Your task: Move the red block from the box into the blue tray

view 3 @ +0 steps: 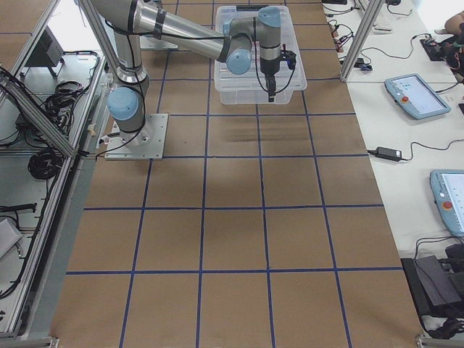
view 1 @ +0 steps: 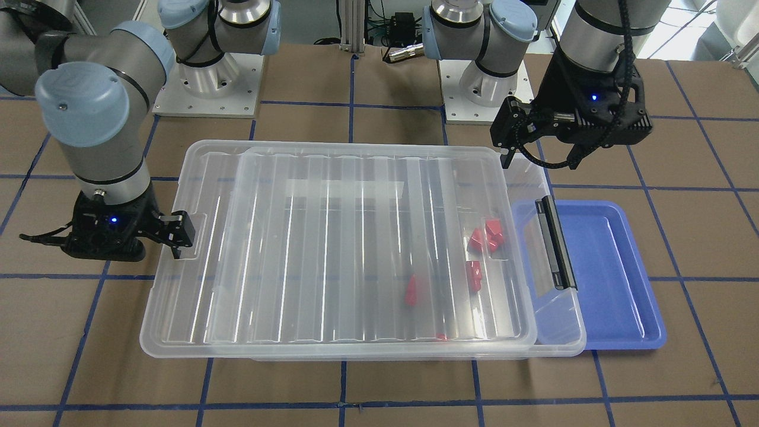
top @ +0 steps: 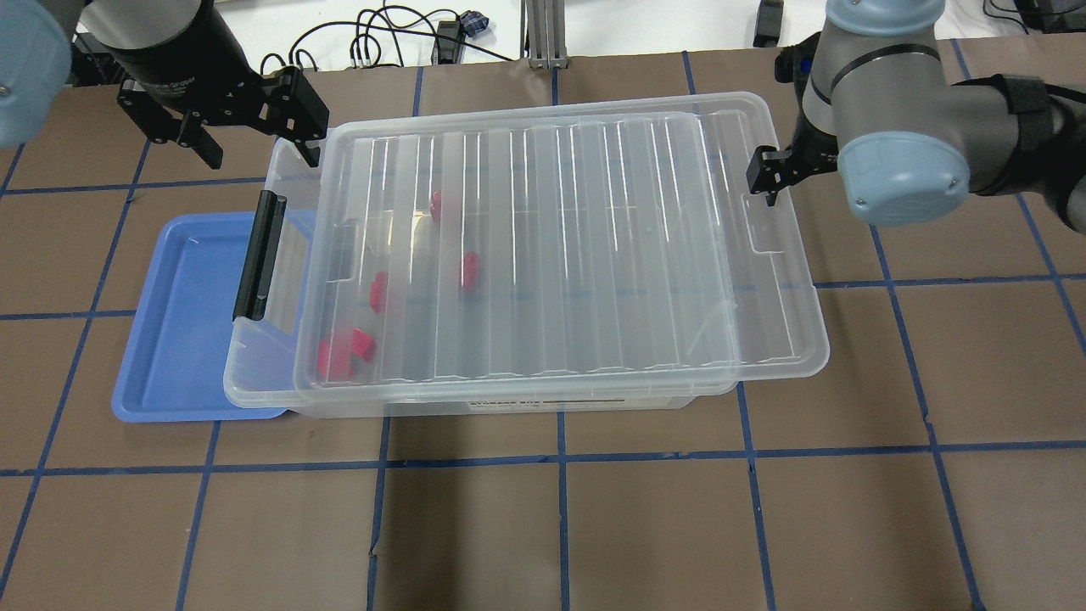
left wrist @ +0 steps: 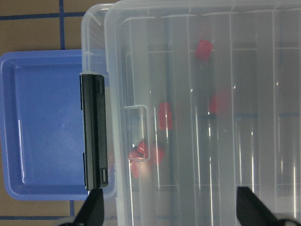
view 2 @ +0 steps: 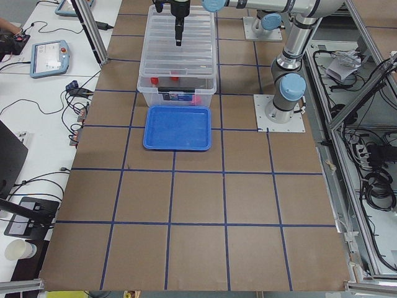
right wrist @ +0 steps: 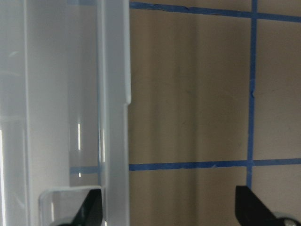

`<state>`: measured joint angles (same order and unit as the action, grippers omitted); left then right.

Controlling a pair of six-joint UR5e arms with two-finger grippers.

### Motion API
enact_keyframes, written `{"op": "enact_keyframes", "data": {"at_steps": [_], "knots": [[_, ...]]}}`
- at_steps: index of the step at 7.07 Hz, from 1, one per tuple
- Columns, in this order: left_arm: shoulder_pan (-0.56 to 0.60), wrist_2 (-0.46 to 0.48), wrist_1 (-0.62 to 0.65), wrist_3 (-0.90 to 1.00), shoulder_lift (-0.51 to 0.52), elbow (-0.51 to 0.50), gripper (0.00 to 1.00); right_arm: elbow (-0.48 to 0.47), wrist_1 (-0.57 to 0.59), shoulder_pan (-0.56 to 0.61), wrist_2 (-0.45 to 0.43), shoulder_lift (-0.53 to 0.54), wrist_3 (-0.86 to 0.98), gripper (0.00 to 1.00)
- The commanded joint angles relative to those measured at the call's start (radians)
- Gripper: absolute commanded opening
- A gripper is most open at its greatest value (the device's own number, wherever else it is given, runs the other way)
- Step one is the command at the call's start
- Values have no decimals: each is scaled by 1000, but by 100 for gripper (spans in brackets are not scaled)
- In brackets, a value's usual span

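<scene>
The red block [view 1: 478, 238] you wanted lay inside the box [view 1: 172, 339], one of a small cluster at the end nearest the blue tray [view 1: 616, 267]. A few look-alikes [view 1: 411, 292] were scattered further in. All of them sat under the ribbed clear lid [view 1: 356, 237], which rested on the box offset toward the right arm's end. That left only a narrow strip uncovered beside the black latch bar [view 1: 556, 242]. The tray itself held nothing and was partly tucked under the box's latch end.

Your left gripper [top: 260, 154] hung above the far corner of that end with its fingers spread wide and nothing in them. Your right gripper [right wrist: 171, 209] was likewise released at the opposite end, and its fingers looked to straddle the rim there.

By my reading, the step in hand was clearing the lid, since no block could be reached through it. To do that well, you needed an open finger hooked on the lid's edge alone, not lid and box rim together. You then had to draw it further off toward the right arm's end in a slow, level pull so the light box did not drag along or nudge the tray. The left arm had to keep clear of the latch bar until the opening was wide enough.
</scene>
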<state>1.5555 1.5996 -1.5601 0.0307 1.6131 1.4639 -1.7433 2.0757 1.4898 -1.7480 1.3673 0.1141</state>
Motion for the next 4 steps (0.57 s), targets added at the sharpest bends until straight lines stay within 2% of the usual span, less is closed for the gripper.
{"op": "enact_keyframes", "data": {"at_steps": [1, 4], "knots": [[0, -3, 0, 0, 1, 0, 100, 2, -17, -112, -7, 3, 39, 100], [0, -1, 0, -2, -1, 1, 100, 7, -54, -183, -8, 9, 45, 100]]}}
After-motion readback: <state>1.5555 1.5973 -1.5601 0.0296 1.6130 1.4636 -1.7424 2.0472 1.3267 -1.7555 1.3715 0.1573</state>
